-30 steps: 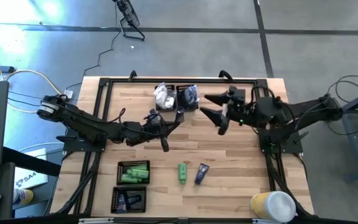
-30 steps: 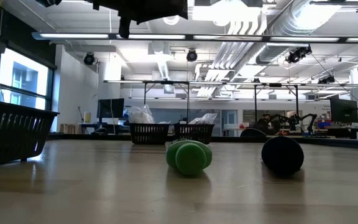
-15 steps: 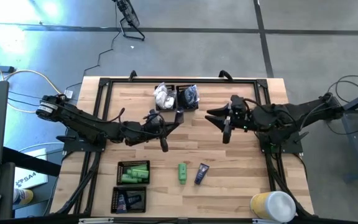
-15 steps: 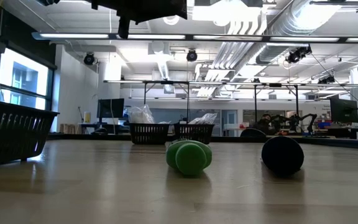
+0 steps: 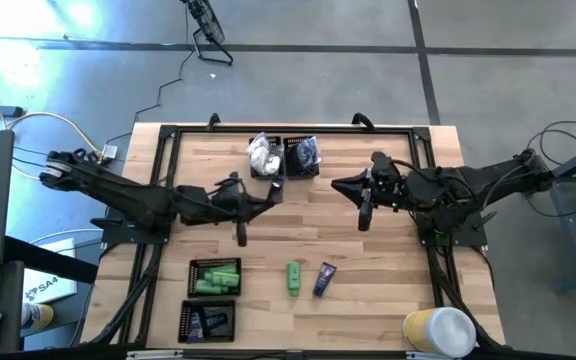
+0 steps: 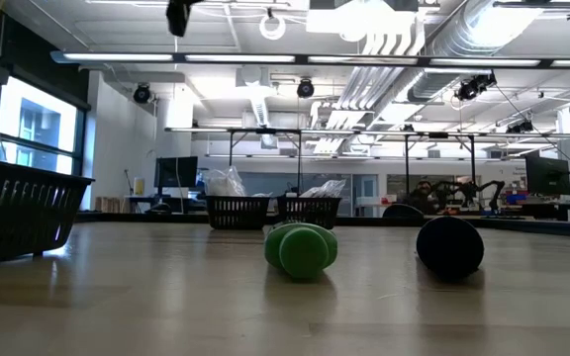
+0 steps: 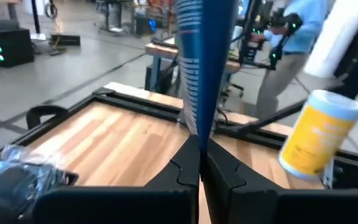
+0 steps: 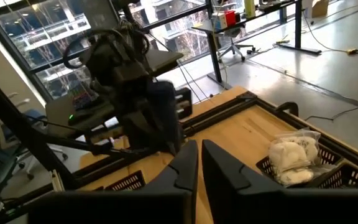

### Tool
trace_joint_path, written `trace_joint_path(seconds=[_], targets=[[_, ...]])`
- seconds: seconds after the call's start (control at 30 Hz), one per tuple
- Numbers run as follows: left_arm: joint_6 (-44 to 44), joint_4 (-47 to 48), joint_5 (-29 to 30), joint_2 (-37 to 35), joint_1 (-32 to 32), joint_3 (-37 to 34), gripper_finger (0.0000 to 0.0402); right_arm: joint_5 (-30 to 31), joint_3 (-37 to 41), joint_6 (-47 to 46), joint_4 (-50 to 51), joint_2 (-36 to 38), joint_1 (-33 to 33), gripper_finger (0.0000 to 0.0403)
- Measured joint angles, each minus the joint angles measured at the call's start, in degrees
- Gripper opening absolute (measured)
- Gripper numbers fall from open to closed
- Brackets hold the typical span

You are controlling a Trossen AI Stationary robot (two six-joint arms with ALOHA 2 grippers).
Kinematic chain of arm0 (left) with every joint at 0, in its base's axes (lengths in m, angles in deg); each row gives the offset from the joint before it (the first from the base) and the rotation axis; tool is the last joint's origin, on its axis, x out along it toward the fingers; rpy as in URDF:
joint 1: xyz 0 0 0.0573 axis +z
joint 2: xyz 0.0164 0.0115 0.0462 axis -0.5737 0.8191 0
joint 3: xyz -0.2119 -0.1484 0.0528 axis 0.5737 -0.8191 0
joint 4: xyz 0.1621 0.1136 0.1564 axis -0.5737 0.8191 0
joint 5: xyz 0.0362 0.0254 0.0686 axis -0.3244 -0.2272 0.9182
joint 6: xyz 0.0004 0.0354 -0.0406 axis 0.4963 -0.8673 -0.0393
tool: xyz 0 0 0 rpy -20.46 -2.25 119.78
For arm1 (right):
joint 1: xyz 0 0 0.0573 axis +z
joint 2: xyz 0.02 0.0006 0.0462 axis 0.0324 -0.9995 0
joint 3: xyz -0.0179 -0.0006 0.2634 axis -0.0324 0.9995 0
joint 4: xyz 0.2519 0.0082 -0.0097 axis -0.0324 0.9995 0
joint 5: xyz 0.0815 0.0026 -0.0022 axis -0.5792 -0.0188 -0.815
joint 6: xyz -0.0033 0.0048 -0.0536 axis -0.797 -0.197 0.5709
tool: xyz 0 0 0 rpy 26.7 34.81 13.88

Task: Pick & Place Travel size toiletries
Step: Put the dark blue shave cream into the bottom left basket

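**High view.** The left gripper [image 5: 240,220] hangs over the bare middle-left of the surface [image 5: 388,260], clenched on a held navy tube [image 5: 240,236]. It sits between the upper trays and the two lower-left trays, which suggests the tube is being carried toward the navy tray [image 5: 208,320]. That tray lies below the green tray [image 5: 215,277]. The right gripper [image 5: 360,205] is at centre-right, closed on nothing and apart from every item. A loose green tube [image 5: 294,278] and a loose navy tube [image 5: 324,279] lie side by side at lower centre, not yet sorted. The white packets [image 5: 262,154] and the bagged dark pieces [image 5: 304,154] fill the two trays at upper centre.

Compared with a second ago, the left arm has shifted left. The right gripper has gone from spread wide to closed and has come down a little.

**Low view.** The green tube [image 6: 303,249] and the navy one [image 6: 450,245] rest end-on at centre. Only a small dark bit of an arm [image 6: 178,15] shows at the top edge, where a large dark mass hung before.

**Left wrist view.** The tube [image 7: 201,62] stands up out of the pinched left gripper [image 7: 201,155], held by its flat end. A yellow canister [image 7: 322,134] is at right and a clear bag [image 7: 17,177] at lower left. A person [image 7: 297,25] stands beyond the surface.

**Right wrist view.** The right gripper [image 8: 194,163] has its tips all but touching, seemingly with nothing between them. The packets [image 8: 294,155] lie at right, and the left arm [image 8: 135,81] is farther off.
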State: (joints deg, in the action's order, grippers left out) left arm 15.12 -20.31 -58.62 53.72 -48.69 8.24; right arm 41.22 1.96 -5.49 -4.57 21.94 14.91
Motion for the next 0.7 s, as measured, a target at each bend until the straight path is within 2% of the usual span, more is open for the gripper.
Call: trace_joint_path(seconds=[0.23, 0.37, 0.53, 0.7], targets=[[0.76, 11.1, -1.37, -8.29, -4.94, -0.01, 0.0001, 0.19, 0.0, 0.35, 0.39, 0.0, -0.41, 0.0013], [2.97, 14.35, -1.08, -11.27, -8.69, 0.02, 0.0001, 0.2, 0.0, 1.75, 0.42, -0.02, -0.43, 0.0012], [6.03, 17.48, -0.8, -12.67, -12.81, -0.03, 0.0001, 0.2, 0.0, 2.69, 0.4, -0.02, -0.43, 0.001], [12.98, 21.37, -0.99, -12.65, -16.97, -0.03, 0.0001, 0.2, 0.0, 3.06, 0.35, -0.02, -0.43, 0.001]])
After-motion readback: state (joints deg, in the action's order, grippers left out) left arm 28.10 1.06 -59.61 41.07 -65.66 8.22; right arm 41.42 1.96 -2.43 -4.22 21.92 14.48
